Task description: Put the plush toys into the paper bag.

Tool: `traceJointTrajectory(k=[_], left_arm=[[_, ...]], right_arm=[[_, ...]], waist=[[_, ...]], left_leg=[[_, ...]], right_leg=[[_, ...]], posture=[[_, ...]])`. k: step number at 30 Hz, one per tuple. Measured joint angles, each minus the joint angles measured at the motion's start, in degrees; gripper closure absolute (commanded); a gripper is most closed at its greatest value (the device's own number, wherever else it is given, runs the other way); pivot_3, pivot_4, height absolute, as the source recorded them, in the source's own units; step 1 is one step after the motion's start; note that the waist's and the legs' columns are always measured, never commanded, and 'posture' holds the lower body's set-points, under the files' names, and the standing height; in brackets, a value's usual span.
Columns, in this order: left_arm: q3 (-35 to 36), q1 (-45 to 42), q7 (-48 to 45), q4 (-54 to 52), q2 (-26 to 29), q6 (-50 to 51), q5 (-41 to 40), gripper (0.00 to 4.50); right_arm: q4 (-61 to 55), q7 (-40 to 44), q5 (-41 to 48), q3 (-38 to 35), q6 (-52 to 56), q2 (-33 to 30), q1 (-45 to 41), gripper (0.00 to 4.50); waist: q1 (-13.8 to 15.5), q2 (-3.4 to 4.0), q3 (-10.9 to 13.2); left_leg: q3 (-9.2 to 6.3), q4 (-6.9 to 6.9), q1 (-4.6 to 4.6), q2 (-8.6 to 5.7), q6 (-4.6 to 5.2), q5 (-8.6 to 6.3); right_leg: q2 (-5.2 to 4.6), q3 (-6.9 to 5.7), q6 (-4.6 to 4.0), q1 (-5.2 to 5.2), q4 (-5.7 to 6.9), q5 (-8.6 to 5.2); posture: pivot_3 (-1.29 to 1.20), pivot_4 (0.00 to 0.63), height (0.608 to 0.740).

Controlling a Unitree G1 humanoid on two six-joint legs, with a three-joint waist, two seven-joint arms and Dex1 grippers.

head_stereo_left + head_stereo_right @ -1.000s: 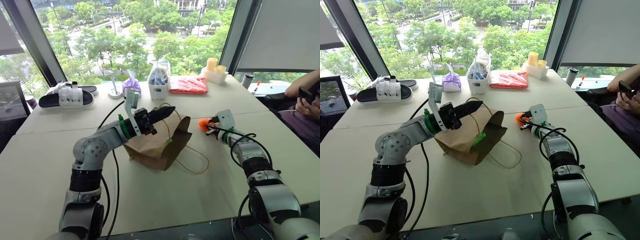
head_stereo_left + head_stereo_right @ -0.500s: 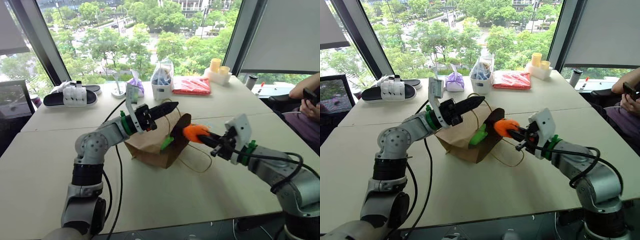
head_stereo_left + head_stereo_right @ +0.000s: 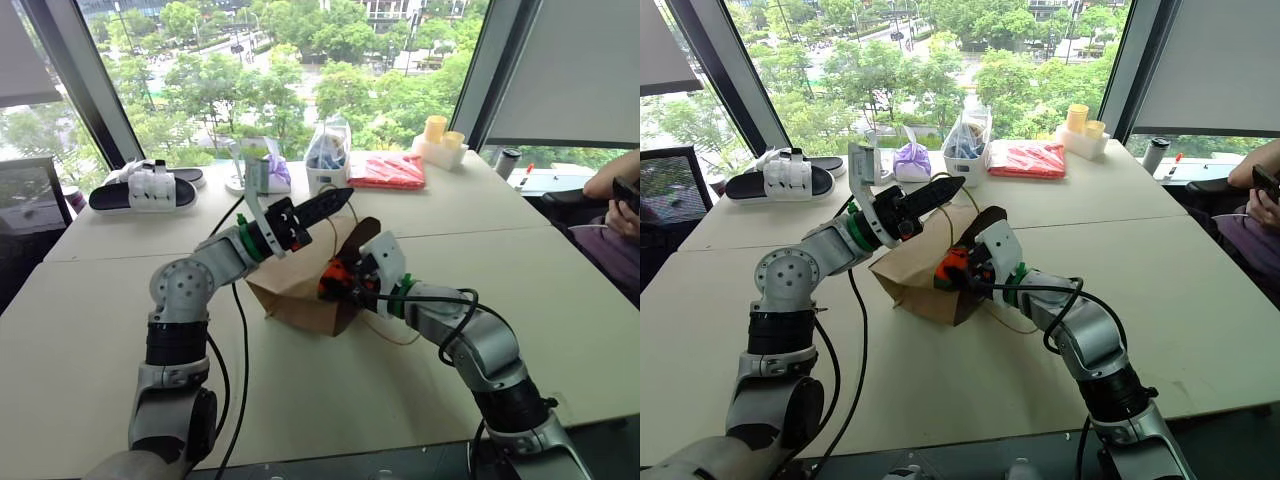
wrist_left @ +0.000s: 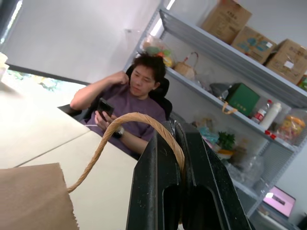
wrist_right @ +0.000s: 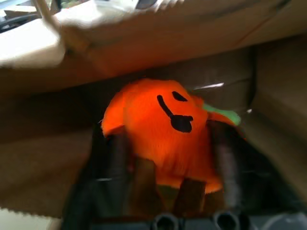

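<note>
Right wrist view: right gripper (image 5: 165, 158) fingers spread either side of the orange plush toy (image 5: 163, 132), black face marks toward camera, at the paper bag (image 3: 295, 285) mouth; green sliver behind it. Left wrist view: left gripper (image 4: 176, 143) pinching the cord handle (image 4: 122, 124); person seated beyond. Head views: slipper (image 3: 140, 190), red packet (image 3: 385, 172) at table's far edge
</note>
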Motion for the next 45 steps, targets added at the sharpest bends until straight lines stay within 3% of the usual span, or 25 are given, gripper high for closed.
traceJointTrajectory(k=[1, 9, 17, 23, 28, 35, 38, 45], left_arm=[[0.78, -0.34, 1.05, 0.51, -0.58, -0.23, -0.56, 4.50], [2.90, -1.58, 5.34, 1.98, -2.58, -1.68, -2.18, 4.50], [3.64, -1.95, 5.36, 3.74, -2.77, -2.69, -2.18, 4.50], [3.56, -2.20, 4.90, 4.31, -2.70, -2.64, -2.18, 4.50], [3.72, -2.36, 4.46, 4.55, -2.17, -2.55, -2.18, 4.50], [3.56, -2.37, 4.21, 4.55, -2.26, -2.07, -2.20, 4.50], [3.57, -2.36, 4.19, 4.55, -2.21, -1.60, -2.20, 4.50], [3.55, -2.36, 4.18, 4.54, -2.03, -1.26, -2.19, 4.50]], right_arm=[[0.19, 0.30, -0.48, -0.04, -0.78, -0.01, 0.12, 0.06], [-0.71, 1.37, -0.58, -1.46, -2.38, -0.14, 3.76, 0.06], [-15.85, 4.94, 13.88, -19.01, 4.70, -5.75, 15.81, 0.06], [-19.60, 3.59, 20.59, -26.74, 8.82, -8.39, 20.63, 0.06], [-16.35, -1.00, 22.55, -34.51, 7.84, -4.30, 27.20, 0.06], [-9.66, -3.21, 23.27, -33.56, 4.36, 2.97, 30.43, 0.06], [-7.99, -4.02, 24.45, -33.11, 3.22, 5.74, 29.17, 0.94], [-4.89, -5.79, 27.57, -32.60, 1.87, 10.16, 28.09, 4.46]], waist=[[-0.01, 0.00, 0.00], [0.02, 0.00, 0.00], [0.16, -0.01, 0.01], [0.14, -0.01, 0.01], [0.32, -0.04, -0.01], [-0.10, -0.02, -0.01], [0.00, -0.02, -0.01], [0.12, -0.01, -0.01]], left_leg=[[0.00, 0.00, 0.00, 0.00, 0.00, 0.00], [0.00, -0.01, 0.00, 0.00, 0.00, 0.00], [-0.02, 0.00, -0.04, 0.00, 0.27, -0.15], [0.00, 0.01, -0.03, 0.00, 0.30, -0.17], [0.00, 0.04, -0.03, -0.01, 0.32, -0.18], [0.03, 0.01, 0.08, 0.02, 0.31, -0.18], [0.03, 0.03, 0.07, 0.02, 0.31, -0.17], [0.01, 0.02, 0.06, 0.00, 0.30, -0.17]], right_leg=[[0.00, 0.00, 0.00, 0.00, 0.00, 0.00], [0.01, 0.00, 0.00, -0.01, 0.01, 0.00], [0.01, -0.01, 0.00, 0.00, -0.04, 0.00], [0.02, -0.01, 0.00, 0.01, -0.01, 0.00], [0.01, 0.00, 0.00, 0.06, -0.02, 0.00], [0.03, 0.02, 0.00, 0.05, 0.07, 0.00], [0.03, 0.02, 0.00, 0.06, 0.06, 0.00], [0.02, 0.02, 0.00, 0.06, 0.04, 0.00]], posture=[[0.00, 0.150, 0.740], [0.00, 0.150, 0.740], [0.00, 0.150, 0.740], [0.00, 0.150, 0.740], [0.00, 0.150, 0.740], [0.00, 0.150, 0.740], [0.00, 0.150, 0.740], [0.00, 0.150, 0.740]])
